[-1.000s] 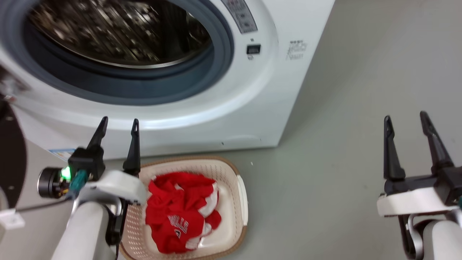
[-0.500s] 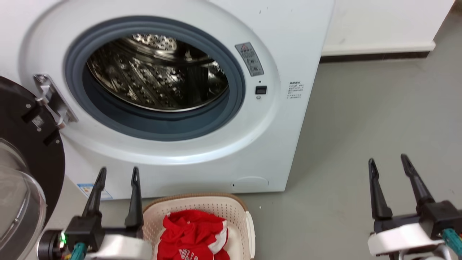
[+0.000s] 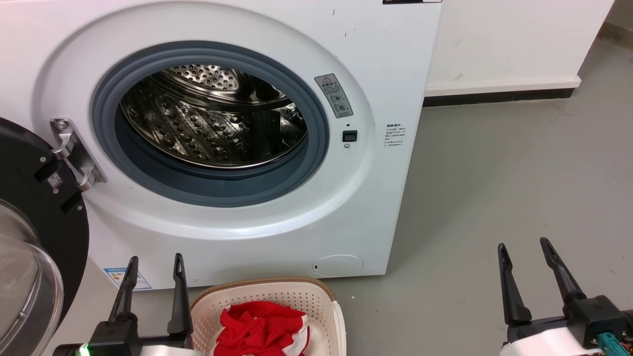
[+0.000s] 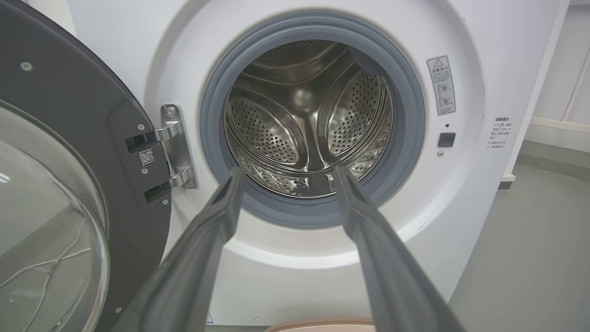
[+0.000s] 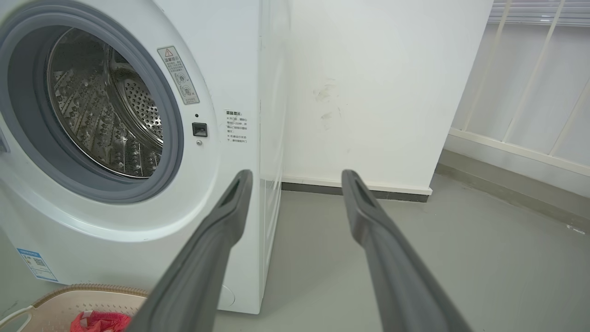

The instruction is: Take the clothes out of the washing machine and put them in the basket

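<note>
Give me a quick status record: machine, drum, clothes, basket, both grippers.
washing machine: door open, swung to the left
drum: bare steel where visible
clothes: red, lying in the basket
basket: on the floor in front of the machine
left gripper: open, holding nothing, left of the basket
right gripper: open, holding nothing, over floor right of the machine

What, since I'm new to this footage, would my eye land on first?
The washing machine dominates the head view's upper left, door swung open at its left, steel drum gleaming inside. Just below, bright red clothes lie in the basket on the floor.
</note>
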Motion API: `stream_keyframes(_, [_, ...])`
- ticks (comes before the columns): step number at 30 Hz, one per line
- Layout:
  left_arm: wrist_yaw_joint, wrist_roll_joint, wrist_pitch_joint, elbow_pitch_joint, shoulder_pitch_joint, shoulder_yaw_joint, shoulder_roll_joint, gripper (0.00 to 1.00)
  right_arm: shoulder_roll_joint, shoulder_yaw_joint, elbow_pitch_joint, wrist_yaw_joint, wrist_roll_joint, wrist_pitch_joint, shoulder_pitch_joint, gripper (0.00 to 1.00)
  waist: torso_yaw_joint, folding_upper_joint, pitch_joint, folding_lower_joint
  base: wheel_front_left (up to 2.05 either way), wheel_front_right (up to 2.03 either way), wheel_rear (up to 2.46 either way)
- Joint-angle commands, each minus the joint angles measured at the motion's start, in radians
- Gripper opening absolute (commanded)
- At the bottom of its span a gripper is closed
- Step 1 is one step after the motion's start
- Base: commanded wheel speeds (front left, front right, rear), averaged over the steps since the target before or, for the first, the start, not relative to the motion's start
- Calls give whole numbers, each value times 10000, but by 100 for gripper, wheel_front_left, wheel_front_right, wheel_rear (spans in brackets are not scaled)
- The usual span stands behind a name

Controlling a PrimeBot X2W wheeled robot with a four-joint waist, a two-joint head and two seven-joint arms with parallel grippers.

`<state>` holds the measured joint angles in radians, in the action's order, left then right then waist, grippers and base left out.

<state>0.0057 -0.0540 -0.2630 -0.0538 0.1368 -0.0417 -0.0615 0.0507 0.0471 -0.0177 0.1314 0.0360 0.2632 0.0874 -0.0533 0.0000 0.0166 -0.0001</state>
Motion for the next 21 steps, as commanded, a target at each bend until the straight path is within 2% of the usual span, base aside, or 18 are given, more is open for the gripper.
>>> stream_keyframes(1, [10, 91, -26, 0, 24, -32, 0, 100, -8, -20, -37, -14, 9, 25, 113, 100, -20, 0, -1, 1, 0, 0, 0])
stream_keyframes(21, [22, 10, -26, -23, -6, 10, 104, 100, -10, -41, -63, -14, 5, 23, -171, 100, 19, 0, -47, 1, 0, 0, 0])
